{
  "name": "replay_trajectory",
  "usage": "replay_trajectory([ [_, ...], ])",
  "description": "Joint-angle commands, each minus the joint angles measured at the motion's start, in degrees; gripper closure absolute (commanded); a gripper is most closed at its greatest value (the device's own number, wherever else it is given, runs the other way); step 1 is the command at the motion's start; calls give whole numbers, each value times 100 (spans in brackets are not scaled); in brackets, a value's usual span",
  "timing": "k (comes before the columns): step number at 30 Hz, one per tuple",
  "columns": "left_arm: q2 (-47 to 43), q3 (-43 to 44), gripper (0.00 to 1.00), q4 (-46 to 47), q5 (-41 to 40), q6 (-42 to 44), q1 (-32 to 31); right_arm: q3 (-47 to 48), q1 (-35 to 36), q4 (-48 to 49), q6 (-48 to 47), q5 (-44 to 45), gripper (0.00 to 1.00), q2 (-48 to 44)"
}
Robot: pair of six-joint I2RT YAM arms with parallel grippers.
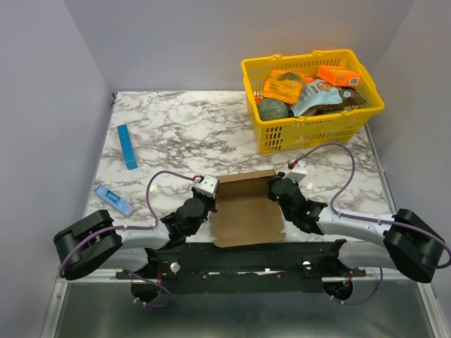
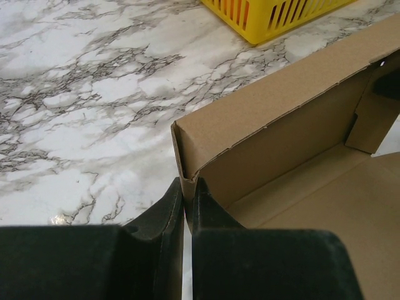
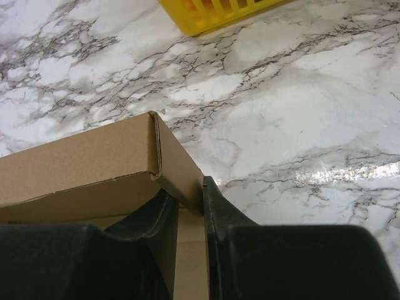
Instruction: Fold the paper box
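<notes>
The paper box [image 1: 246,211], plain brown cardboard, lies open-topped at the near middle of the table, its back wall and side walls standing up. My left gripper [image 1: 212,203] is shut on the box's left wall near the back corner. In the left wrist view its fingertips [image 2: 177,195] pinch the wall's edge of the paper box [image 2: 300,125]. My right gripper [image 1: 275,191] is on the right wall. In the right wrist view that gripper [image 3: 189,190] has one finger inside and one outside, pressed against the side wall of the paper box [image 3: 81,156].
A yellow basket [image 1: 310,130] holding orange printed boxes [image 1: 338,74] and other packets stands at the back right; its corner shows as the basket [image 2: 269,15] and basket [image 3: 212,12] in the wrist views. A thin blue strip [image 1: 127,146] and a small blue item [image 1: 111,200] lie at the left.
</notes>
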Motion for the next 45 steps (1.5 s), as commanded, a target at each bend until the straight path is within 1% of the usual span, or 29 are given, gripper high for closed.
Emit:
replay_trajectory([
  [1, 102, 38, 100, 53, 12, -66, -100, -133, -89, -1239, 656, 1107, 97, 178],
  [2, 128, 73, 100, 18, -14, -83, -109, -116, -89, -1292, 674, 1143, 99, 257],
  [4, 137, 187, 100, -96, -32, -136, -118, -81, -97, -1327, 692, 1178, 100, 345],
  [6, -20, 301, 100, -438, 12, -197, -118, -54, -97, -1319, 701, 1126, 100, 459],
  [7, -99, 415, 98, -570, 12, -250, -118, -45, -98, -1319, 701, 1099, 100, 486],
  [8, -283, 468, 94, -876, 12, -285, -118, -37, -98, -1319, 692, 1073, 99, 495],
  [10, -468, 635, 86, -1176, 82, -286, -109, -72, -97, -1310, 684, 994, 100, 451],
  [11, -617, 688, 76, -1491, 109, -286, -109, -107, -98, -1179, 640, 967, 100, 416],
  [13, -750, 767, 65, -1739, 240, -329, -100, -264, -89, -986, 465, 871, 100, 267],
  [14, -864, 768, 54, -1932, 284, -356, -100, -309, -80, -828, 429, 844, 100, 214],
  [16, -978, 803, 44, -2179, 363, -435, -92, -414, -89, -748, 368, 844, 100, 144],
  [17, -1118, 803, 37, -2441, 460, -522, -83, -441, -89, -626, 324, 827, 100, 100],
  [19, -1329, 794, 28, -2680, 627, -637, -83, -485, -80, -563, 297, 818, 100, 64],
  [20, -1583, 785, 21, -2890, 697, -776, -65, -502, -89, -502, 279, 818, 100, 55],
  [24, -2181, 881, 12, -3392, 1066, -1005, 75, -599, -71, -150, 33, 704, 99, 20],
  [25, -2244, 1056, 10, -3514, 1163, -1067, 171, -616, -80, -106, -28, 686, 99, 20],
  [26, -2314, 1180, 8, -3812, 1242, -1155, 285, -625, -80, -54, -55, 686, 100, 12],
  [27, -2315, 1294, 7, -3945, 1286, -1286, 574, -625, -80, -36, -81, 677, 99, -6],
  [28, -2315, 1513, 5, -4068, 1435, -1592, 742, -625, -80, -18, -160, 660, 99, -15],
  [30, -2289, 1664, 4, -4035, 1786, -1718, 1241, -643, -71, 96, -248, 607, 99, -15],
  [31, -2289, 1734, 4, -3947, 1970, -1657, 1340, -626, -71, 96, -257, 598, 100, -15],
  [34, -2157, 1743, 7, -3491, 1893, -1228, 1560, -573, -62, 88, -310, 510, 100, 3],
  [35, -2078, 1743, 12, -3254, 2085, -861, 1613, -564, -71, 88, -318, 475, 100, 3],
  [37, -1771, 1726, 14, -3025, 2471, -410, 1823, -564, -71, 114, -327, 431, 100, -6],
  [38, -1657, 1691, 17, -2763, 2769, -200, 1903, -573, -62, 149, -345, 396, 99, -6],
  [40, -1305, 1525, 20, -2419, 3236, -58, 2070, -608, -71, 254, -467, 299, 100, -15],
  [41, -1191, 1454, 24, -1999, 3290, 4, 2253, -617, -62, 289, -468, 273, 100, -24],
  [42, -946, 1401, 26, -1813, 3726, 39, 2351, -625, -62, 307, -477, 238, 100, -24],
  [45, -568, 1321, 33, -1302, 4264, 118, 2676, -643, -71, 377, -556, 185, 100, 2],
])
